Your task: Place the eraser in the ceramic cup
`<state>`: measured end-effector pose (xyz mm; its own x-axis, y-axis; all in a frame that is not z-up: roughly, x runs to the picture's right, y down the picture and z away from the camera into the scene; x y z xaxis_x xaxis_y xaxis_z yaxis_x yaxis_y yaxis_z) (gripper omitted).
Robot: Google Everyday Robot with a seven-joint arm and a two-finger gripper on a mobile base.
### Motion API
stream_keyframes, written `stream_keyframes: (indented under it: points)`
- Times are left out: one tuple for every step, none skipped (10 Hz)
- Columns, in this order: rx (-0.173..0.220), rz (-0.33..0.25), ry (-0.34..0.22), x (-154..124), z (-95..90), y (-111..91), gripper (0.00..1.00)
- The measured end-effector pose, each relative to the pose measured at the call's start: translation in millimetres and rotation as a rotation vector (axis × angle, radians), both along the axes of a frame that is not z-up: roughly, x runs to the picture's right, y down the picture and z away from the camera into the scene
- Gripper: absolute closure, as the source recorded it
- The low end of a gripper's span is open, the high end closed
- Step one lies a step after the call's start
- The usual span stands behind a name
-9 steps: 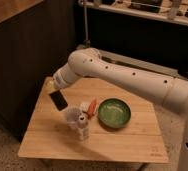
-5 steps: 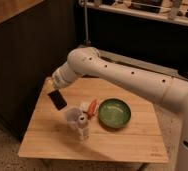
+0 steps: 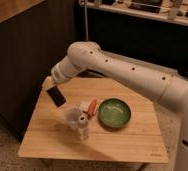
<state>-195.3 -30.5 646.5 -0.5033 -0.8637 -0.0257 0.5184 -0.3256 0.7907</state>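
Black eraser [image 3: 56, 96], gripped by the end effector [image 3: 52, 86], hangs outside the ceramic cup [image 3: 72, 116], left of the green bowl [image 3: 114, 114].

The gripper [image 3: 51, 86], left of frame centre, was off-white like the arm [image 3: 127, 70] and clamped the black eraser [image 3: 56, 96]. Cup [image 3: 72, 116]: pale grey-white. Bowl [image 3: 114, 113]: green. Carrot-shaped piece [image 3: 92, 107]: orange-red. Bottle [image 3: 82, 127]: white, dark top. Table [image 3: 112, 142]: light wood grain.
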Motion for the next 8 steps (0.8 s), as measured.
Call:
stream_keyframes:
  points:
    - [0.007,-0.003,0.001,-0.8,-0.1,2.0,0.91]
    - [0.035,-0.003,-0.003,1.8,1.6,7.7,0.91]
    - [0.074,-0.001,-0.025,10.3,7.7,18.6,0.91]
    - [0.089,0.001,-0.038,13.0,8.7,24.4,0.91]
    - [0.093,0.006,-0.058,14.3,9.8,32.4,0.91]
    - [0.098,0.016,-0.067,18.4,9.7,36.0,0.91]
    - [0.102,0.031,-0.070,26.1,10.5,37.2,0.91]
    - [0.103,0.046,-0.073,30.8,10.6,38.1,0.91]
